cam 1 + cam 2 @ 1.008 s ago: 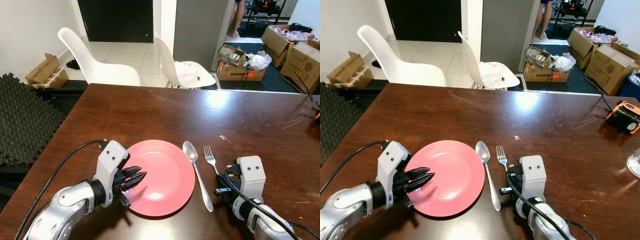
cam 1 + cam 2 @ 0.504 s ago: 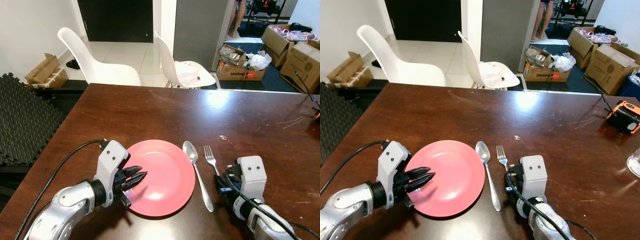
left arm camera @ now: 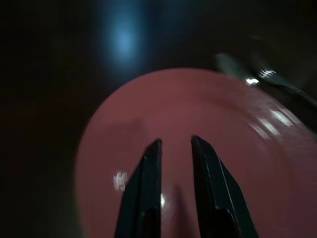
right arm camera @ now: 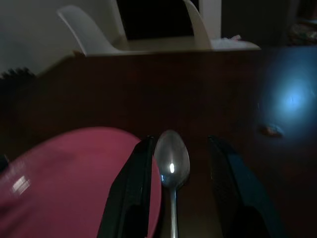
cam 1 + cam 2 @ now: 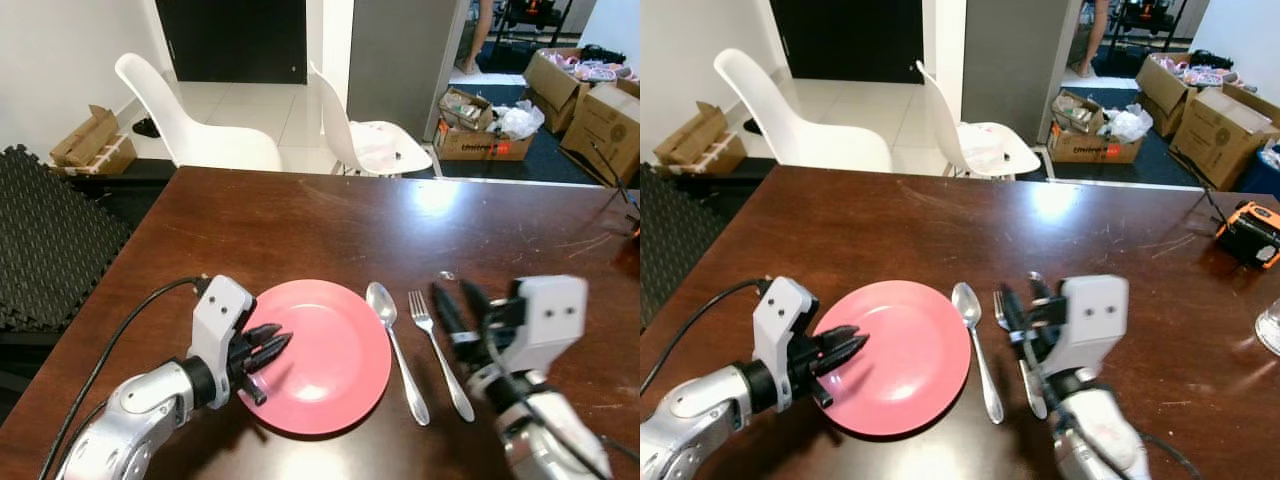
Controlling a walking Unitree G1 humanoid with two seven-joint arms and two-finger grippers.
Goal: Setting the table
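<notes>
A pink plate point(image 5: 325, 365) lies on the dark wooden table point(image 5: 300, 225), near its front edge. Just right of the plate lie a spoon point(image 5: 396, 348) and a fork point(image 5: 441, 350), side by side with handles toward me. My left gripper point(image 5: 268, 347) hovers low over the plate's left rim, its fingers a little apart with nothing between them point(image 3: 176, 142). My right gripper point(image 5: 452, 292) is lifted above the fork, open and empty. In the right wrist view its fingers point(image 4: 133, 188) frame the spoon point(image 4: 171, 159) and the plate's edge point(image 4: 74, 173).
Two white chairs point(image 5: 205, 130) point(image 5: 370, 135) stand at the table's far side. An orange device point(image 5: 1250, 232) and a glass point(image 5: 1270, 328) sit at the table's right. Cardboard boxes point(image 5: 590, 100) and a person's legs point(image 5: 482, 25) are beyond; black foam mats point(image 5: 50, 240) lie left.
My right gripper has risen from low by the fork's handle to above the fork, its open fingers now showing. The left gripper has barely shifted.
</notes>
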